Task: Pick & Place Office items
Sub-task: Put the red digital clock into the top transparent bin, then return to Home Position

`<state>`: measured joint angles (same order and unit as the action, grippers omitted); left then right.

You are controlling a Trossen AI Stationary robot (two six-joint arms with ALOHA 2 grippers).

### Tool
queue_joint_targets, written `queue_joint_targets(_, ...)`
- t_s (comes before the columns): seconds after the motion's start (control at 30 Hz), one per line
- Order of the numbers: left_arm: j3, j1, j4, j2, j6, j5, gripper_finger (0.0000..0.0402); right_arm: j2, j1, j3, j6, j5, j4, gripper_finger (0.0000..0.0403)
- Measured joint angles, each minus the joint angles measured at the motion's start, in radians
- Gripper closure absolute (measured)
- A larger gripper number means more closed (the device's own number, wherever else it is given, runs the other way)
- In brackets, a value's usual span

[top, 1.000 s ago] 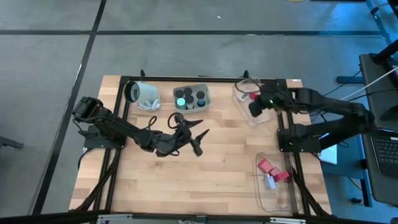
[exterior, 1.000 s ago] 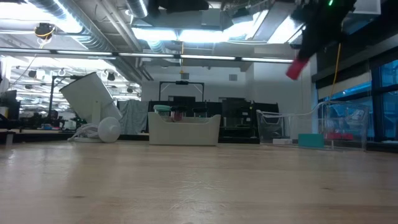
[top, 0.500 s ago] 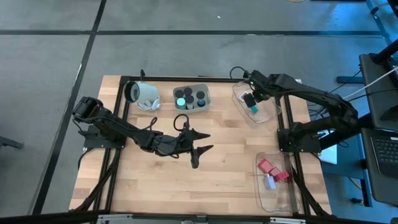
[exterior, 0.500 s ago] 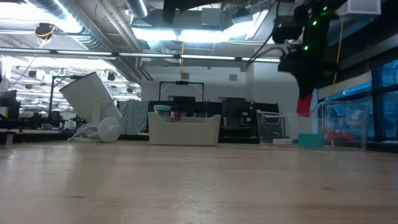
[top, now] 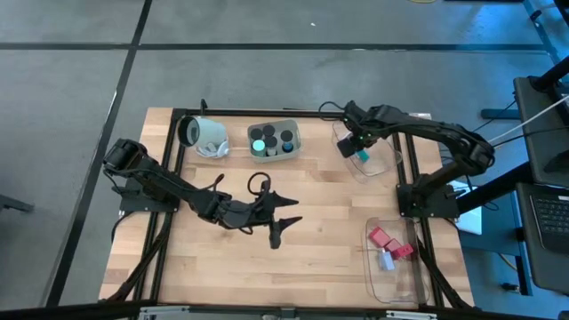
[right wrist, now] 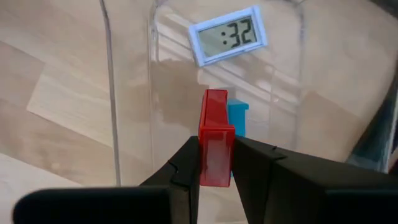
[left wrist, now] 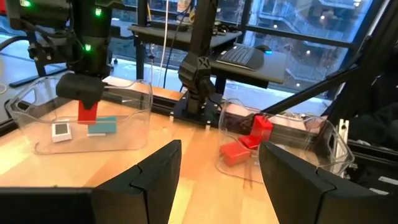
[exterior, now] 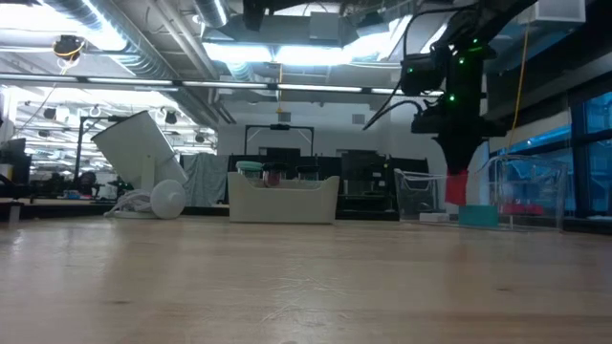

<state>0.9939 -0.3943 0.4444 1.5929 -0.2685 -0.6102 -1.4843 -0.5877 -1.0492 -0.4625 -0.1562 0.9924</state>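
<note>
My right gripper [top: 354,145] hangs over the far clear tray [top: 378,164], shut on a red block [right wrist: 216,138], also seen in the low view as the red block [exterior: 457,186]. In that tray lie a small white clock [right wrist: 229,36] and a teal rectangle [right wrist: 237,118]. The near clear tray [top: 391,271] holds red blocks [top: 384,238] and a pale piece. Black caps and a green-glowing round one [top: 259,145] sit in the grey tray [top: 293,127]. My left gripper [top: 283,224] is open above the table's middle, touching nothing. My right gripper pinches the red block's upper end [right wrist: 215,163] between its two fingers, coming from above and pointing down. The block hangs upright below the fingertips, lifted clear, just above the teal rectangle inside the far clear tray.
A large white cup [top: 203,135] lies on its side at the far left, beside the grey tray. The bare wooden table [top: 222,267] stretches along the near side. The right arm's base [top: 427,196] stands between the two clear trays.
My right gripper has swung toward the table's left over the far clear tray, tipped from slanting to pointing straight down, and lowered, carrying the red block down into the tray. My left gripper has drifted toward the near edge, still open.
</note>
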Motion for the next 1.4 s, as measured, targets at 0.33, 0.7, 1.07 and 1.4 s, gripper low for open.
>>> queue_joint_targets(0.33,0.0,0.0,-0.011,0.0,0.001,0.0,0.019,-0.057,0.002,0.0,0.0,0.052,-0.014,0.0333)
queue_joint_targets(0.7,0.0,0.0,-0.031,0.0,0.002,0.0,0.019,-0.119,0.002,0.0,0.003,0.071,-0.061,0.0331)
queue_joint_targets(1.07,0.0,0.0,-0.031,0.0,0.02,0.001,0.019,-0.144,0.002,0.0,0.009,0.054,-0.083,0.0315)
queue_joint_targets(1.4,0.0,0.0,-0.031,0.0,0.02,0.001,0.019,-0.144,0.002,0.0,0.027,0.04,-0.091,0.0182)
